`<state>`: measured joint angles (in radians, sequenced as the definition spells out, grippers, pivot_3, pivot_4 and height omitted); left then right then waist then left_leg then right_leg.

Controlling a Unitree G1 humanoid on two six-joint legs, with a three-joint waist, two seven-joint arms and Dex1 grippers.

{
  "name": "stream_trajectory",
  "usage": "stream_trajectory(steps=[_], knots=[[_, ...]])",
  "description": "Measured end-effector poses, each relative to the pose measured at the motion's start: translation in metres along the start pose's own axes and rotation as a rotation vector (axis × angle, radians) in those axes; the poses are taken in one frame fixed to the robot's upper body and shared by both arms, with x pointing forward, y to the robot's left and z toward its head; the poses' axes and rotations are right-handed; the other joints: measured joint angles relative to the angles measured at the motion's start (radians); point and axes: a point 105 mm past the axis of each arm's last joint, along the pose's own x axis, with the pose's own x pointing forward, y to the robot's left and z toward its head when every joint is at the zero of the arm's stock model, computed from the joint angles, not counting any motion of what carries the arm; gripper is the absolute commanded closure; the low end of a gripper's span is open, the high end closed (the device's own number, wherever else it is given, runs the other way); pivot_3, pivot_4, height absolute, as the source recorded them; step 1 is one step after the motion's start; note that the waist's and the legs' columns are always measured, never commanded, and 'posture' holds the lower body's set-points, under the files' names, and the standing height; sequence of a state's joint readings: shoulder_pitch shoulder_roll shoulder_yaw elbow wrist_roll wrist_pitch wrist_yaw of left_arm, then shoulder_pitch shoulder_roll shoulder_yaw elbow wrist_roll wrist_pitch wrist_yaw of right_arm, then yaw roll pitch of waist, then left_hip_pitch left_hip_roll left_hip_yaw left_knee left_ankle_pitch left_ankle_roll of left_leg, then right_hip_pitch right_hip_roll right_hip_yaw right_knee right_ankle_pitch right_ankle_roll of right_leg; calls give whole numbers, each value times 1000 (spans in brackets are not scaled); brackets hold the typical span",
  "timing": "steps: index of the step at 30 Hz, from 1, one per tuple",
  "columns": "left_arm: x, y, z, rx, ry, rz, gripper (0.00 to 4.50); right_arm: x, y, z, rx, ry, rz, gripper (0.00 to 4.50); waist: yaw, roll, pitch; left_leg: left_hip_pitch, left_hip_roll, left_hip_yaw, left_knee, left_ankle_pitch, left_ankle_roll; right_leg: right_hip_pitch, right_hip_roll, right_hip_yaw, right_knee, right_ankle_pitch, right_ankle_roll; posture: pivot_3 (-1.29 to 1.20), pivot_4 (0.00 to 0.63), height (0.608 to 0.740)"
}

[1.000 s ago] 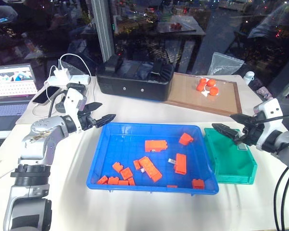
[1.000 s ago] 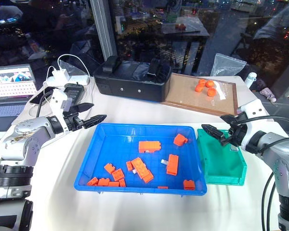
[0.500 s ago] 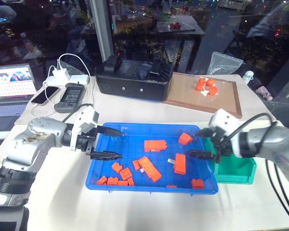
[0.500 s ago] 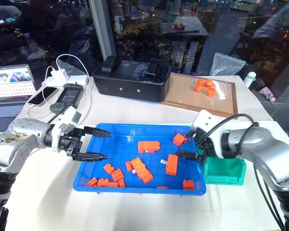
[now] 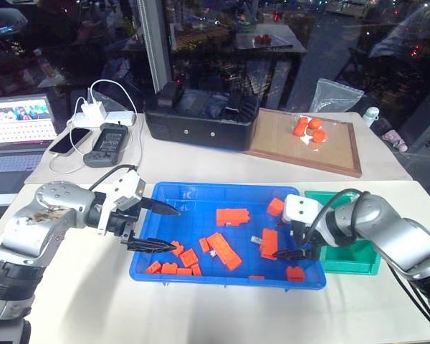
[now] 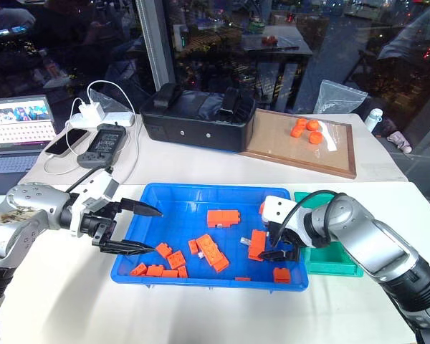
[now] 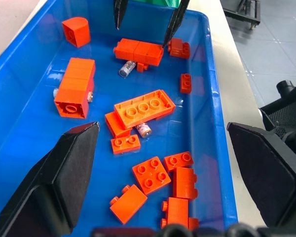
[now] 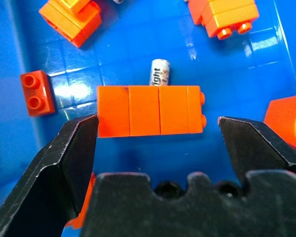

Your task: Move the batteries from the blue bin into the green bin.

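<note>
Both end effectors, left [image 5: 160,226] and right [image 5: 295,238], hang released inside the blue bin [image 5: 222,192]; a battery [image 8: 159,72] lies beside a block [image 8: 150,110].

Inside the blue bin [image 5: 168,192] the far-left floor is bare, giving open passage there. Orange blocks [image 5: 223,251] crowd the near and middle floor. One battery [image 8: 159,72] lies touching the far side of a long orange block [image 8: 149,110], which sits between the spread fingers of the right gripper [image 8: 158,140] and blocks a straight approach. Another battery [image 7: 143,129] is wedged against a flat studded block [image 7: 144,108]. The left gripper [image 5: 158,226], jaws wide, occupies the bin's left edge.
</note>
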<state>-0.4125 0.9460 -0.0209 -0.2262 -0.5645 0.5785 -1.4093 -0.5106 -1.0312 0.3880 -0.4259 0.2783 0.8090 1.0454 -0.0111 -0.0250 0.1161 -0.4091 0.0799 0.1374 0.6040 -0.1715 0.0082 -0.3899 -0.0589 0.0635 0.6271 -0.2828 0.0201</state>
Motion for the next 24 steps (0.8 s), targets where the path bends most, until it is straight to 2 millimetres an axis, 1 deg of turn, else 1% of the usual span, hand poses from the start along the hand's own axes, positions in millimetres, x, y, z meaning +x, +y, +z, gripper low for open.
stream_trajectory(steps=[3,8,11,12,14,19,22,24], knots=[[0,1,-1,8,7,7,0,2,5,4,-19,-8,26,27,0,0,0,0,0,0,0,0,0,0,0,0,0,0,0,0,150,735],[0,2,0,9,7,14,0,16,11,2,-39,11,47,27,0,0,0,0,0,0,1,0,0,0,0,0,1,0,0,0,150,735],[0,2,-1,10,7,15,0,19,8,-1,-38,24,34,749,0,0,0,0,0,0,1,0,0,0,0,0,1,0,0,0,150,735],[0,2,-1,10,7,16,0,19,7,-2,-42,29,27,1060,1,0,0,0,0,1,1,0,0,0,0,0,1,0,0,0,150,735],[0,2,-1,10,8,16,0,19,5,-2,-48,34,16,1755,0,0,0,0,0,1,1,0,0,0,0,-1,1,0,0,0,150,735],[0,2,-1,13,9,18,0,11,-10,7,-96,11,-47,3498,-1,0,0,2,0,1,2,0,0,0,0,-1,1,0,0,0,150,735],[-1,3,-1,17,13,22,0,8,-19,-2,-64,32,-78,4416,2,0,0,1,0,2,2,0,0,0,0,-1,1,0,0,0,150,735],[0,3,-1,18,13,23,0,5,-27,-3,-66,37,-103,4485,1,0,0,0,0,2,2,0,0,0,0,-1,1,0,-1,0,150,735]])
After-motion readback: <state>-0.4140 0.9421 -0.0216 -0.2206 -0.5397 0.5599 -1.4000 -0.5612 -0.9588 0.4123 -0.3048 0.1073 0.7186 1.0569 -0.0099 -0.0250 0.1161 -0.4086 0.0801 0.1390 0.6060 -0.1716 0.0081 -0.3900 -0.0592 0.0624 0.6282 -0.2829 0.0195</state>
